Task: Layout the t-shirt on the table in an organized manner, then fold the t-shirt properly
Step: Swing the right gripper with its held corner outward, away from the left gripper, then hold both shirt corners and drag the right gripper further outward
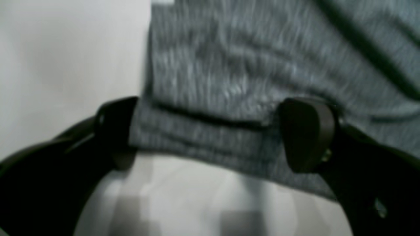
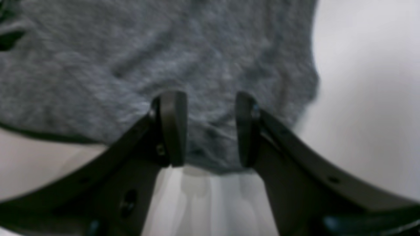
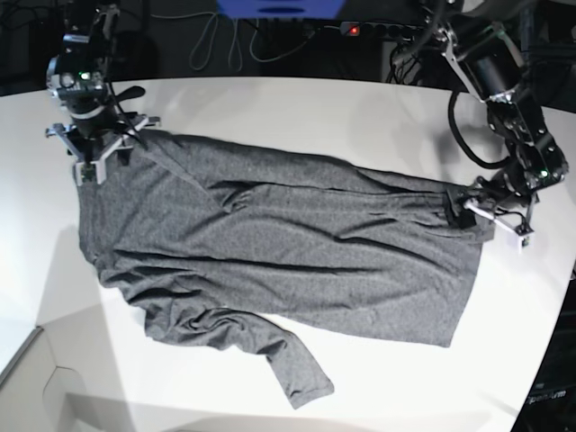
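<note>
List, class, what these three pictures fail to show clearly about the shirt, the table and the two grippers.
- Left wrist view: motion blur smears the t-shirt; whether the left gripper touches the hem is unclear.
- Right wrist view: soft focus; the right gripper straddles cloth, contact uncertain.
- Base view: the upper sleeve is hidden under the right arm; the table is cut off by the frame edges; both grippers are too small to judge.
</note>
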`<state>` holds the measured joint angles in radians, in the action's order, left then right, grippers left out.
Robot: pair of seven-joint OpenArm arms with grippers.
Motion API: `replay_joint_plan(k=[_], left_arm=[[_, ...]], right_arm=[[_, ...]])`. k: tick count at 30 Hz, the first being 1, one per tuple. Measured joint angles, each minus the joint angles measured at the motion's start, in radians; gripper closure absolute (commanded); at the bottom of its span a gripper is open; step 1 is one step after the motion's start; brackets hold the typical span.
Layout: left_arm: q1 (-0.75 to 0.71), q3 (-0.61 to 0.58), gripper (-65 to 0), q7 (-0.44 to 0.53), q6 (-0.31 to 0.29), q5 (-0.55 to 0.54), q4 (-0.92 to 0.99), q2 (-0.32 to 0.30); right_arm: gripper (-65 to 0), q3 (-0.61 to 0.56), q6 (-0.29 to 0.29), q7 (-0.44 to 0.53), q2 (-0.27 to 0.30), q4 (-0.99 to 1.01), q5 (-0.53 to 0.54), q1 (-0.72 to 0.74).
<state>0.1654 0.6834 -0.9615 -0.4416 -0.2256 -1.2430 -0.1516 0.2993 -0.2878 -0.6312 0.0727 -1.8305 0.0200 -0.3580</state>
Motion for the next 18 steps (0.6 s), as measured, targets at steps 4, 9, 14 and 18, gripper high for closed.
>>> replay_joint_plan(k=[4,9,14,18], left_arm=[[0.003,0.0,-65.0,0.062,-0.001,-0.003,0.03,-0.003],[0.0,0.0,-65.0,0.073,-0.001,-0.003,0.031,-0.001],[-0.003,0.0,-65.0,0.069,-0.001,-0.084,0.036,-0.006],[-0.008,0.0,-65.0,0.065,-0.001,-0.117,0.038,-0.009]], right_arm=[[-25.1,-0.015,-0.018,0.007,0.045,-0.012,0.001,-0.033],[-25.1,-0.026,-0.187,0.003,0.039,-0.043,0.0,-0.063],[-25.1,-0.026,-0.188,0.001,0.041,-0.019,0.0,-0.051],[-25.1,-0.026,-0.188,0.007,0.041,0.019,-0.003,-0.028]])
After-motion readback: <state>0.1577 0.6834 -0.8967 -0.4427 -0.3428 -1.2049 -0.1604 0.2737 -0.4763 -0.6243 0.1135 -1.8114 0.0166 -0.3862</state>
